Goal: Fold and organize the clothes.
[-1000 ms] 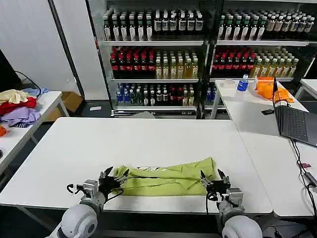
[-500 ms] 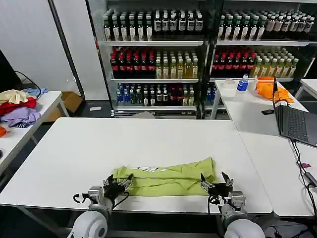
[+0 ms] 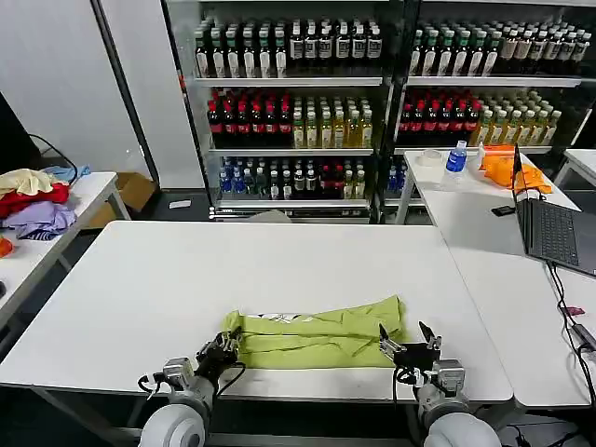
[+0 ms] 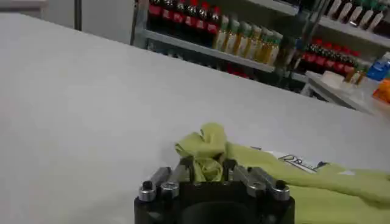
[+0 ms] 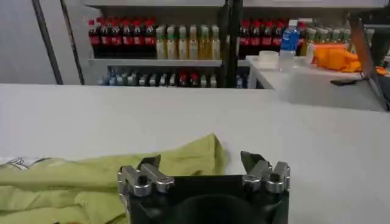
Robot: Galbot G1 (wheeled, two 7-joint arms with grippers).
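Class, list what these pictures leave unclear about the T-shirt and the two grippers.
- T-shirt graphic: head view, folds cover most of the white print.
- Left gripper: left wrist view, bunched fabric sits between the fingers; real clamping unclear.
- Right gripper: right wrist view, fingers spread; the shirt's near edge passes behind its body.

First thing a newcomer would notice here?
The lime T-shirt, folded into a long strip along the near edge of the white table. The left end effector is shut on the strip's left end; the right end effector sits open by its right end. Behind, coolers packed with bottles fill the back wall.
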